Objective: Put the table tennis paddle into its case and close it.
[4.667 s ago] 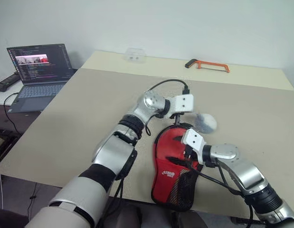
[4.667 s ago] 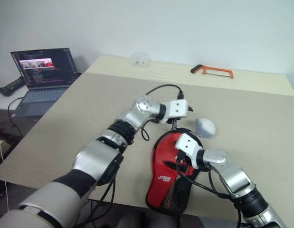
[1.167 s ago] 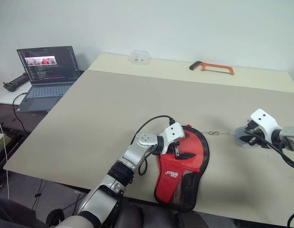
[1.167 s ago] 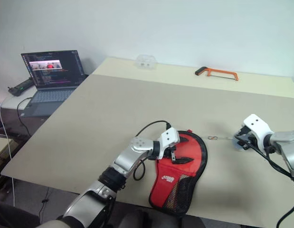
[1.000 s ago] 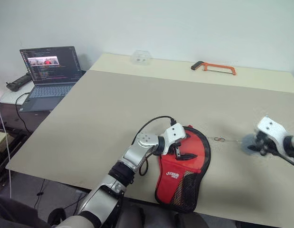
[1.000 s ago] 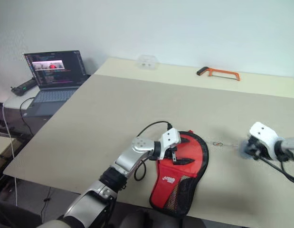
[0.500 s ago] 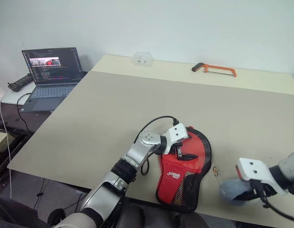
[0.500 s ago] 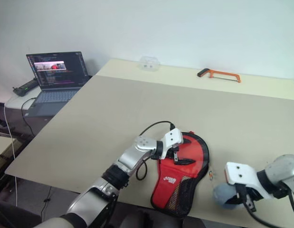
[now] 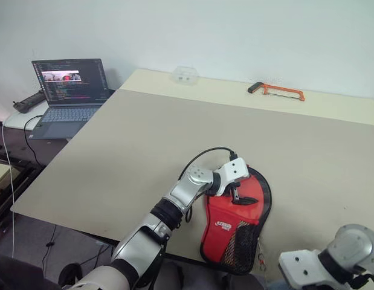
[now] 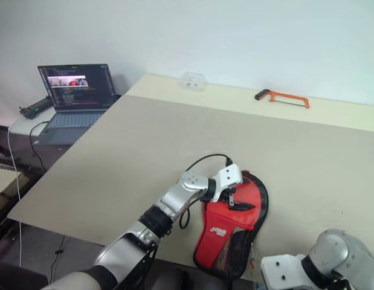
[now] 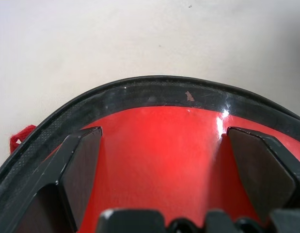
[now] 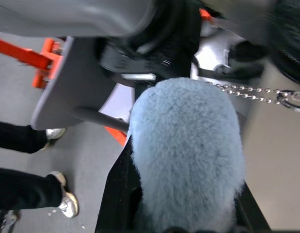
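My left gripper (image 9: pixel 240 197) rests spread wide on the red panel of the case (image 9: pixel 235 225), which lies on the table (image 9: pixel 126 139) near its front edge, mesh pocket toward me. I cannot see the table tennis paddle itself. My right gripper (image 12: pixel 188 213) is clamped on a fluffy blue-grey pompom (image 12: pixel 187 150) with a bead chain (image 12: pixel 246 91), off the table's front edge.

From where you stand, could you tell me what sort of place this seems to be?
Probably a lab or workshop set up for testing: a big plain beige table against a bare white wall, an open laptop showing code on a side desk, and an orange hacksaw left at the far edge.
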Robot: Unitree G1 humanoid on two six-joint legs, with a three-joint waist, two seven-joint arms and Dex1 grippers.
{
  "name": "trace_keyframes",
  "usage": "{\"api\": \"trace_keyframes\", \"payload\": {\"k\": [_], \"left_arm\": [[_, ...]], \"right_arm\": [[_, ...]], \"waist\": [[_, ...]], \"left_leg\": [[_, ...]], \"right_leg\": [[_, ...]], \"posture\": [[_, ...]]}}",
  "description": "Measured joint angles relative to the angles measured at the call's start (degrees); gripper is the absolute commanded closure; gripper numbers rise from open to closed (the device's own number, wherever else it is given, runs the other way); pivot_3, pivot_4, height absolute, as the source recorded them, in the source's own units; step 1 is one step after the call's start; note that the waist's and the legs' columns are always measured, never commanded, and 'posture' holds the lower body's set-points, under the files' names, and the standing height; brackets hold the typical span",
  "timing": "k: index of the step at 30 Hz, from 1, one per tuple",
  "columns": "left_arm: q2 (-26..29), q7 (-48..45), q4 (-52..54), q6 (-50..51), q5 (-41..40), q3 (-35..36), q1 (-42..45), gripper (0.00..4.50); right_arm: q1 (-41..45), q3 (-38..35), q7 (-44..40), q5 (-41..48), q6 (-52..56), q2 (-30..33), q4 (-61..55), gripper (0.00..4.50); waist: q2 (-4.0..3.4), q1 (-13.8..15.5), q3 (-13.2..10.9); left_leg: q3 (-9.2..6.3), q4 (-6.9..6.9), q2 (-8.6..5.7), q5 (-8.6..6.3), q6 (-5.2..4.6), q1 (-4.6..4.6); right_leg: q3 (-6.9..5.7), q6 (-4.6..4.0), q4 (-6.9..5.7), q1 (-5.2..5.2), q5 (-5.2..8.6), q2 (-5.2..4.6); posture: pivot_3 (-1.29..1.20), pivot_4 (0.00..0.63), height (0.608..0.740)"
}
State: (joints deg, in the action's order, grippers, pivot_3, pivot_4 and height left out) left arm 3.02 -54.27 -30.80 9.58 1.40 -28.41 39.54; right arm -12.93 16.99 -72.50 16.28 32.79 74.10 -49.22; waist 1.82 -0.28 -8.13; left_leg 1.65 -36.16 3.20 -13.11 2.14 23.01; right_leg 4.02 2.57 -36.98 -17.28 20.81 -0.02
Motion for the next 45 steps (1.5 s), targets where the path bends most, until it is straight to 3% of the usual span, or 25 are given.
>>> {"api": "trace_keyframes", "payload": {"k": [10,25,36,45], "left_arm": [[-0.16,0.8,1.38,0.32,1.04,-0.48,-0.93,0.0],[-0.03,1.33,2.18,0.43,1.26,-0.48,-1.59,0.0],[-0.01,1.0,2.14,0.44,1.21,-0.4,-1.45,0.0],[3.56,-8.67,9.39,6.85,-5.38,2.22,-4.29,0.0]], "right_arm": [[0.32,7.11,-0.11,-1.83,-0.69,-0.82,-2.63,3.83],[2.74,7.37,0.67,-6.12,-2.57,-1.91,1.84,3.83],[5.8,2.35,-1.3,-3.73,-1.99,-1.42,5.82,0.06],[7.72,-2.7,-6.7,-2.24,-7.6,1.1,17.91,0.02]], "waist": [[0.24,0.25,0.22],[0.35,0.25,0.34],[0.35,0.24,0.34],[-0.1,-0.08,-0.04]], "left_leg": [[-0.07,0.07,-0.12,0.0,-0.01,-0.02],[-0.08,0.09,-0.12,0.0,-0.01,-0.03],[-0.08,0.09,-0.12,0.0,-0.01,-0.03],[0.01,0.16,-0.1,0.0,-0.01,0.14]], "right_leg": [[-0.06,0.0,0.01,0.03,0.01,-0.14],[-0.07,-0.01,0.01,0.03,0.01,-0.15],[-0.07,-0.02,0.01,0.05,0.0,-0.15],[-0.02,-0.05,-0.04,0.06,0.01,-0.07]], "posture": [[0.0,0.15,0.74],[0.0,0.15,0.74],[0.0,0.15,0.74],[0.0,0.15,0.74]]}}
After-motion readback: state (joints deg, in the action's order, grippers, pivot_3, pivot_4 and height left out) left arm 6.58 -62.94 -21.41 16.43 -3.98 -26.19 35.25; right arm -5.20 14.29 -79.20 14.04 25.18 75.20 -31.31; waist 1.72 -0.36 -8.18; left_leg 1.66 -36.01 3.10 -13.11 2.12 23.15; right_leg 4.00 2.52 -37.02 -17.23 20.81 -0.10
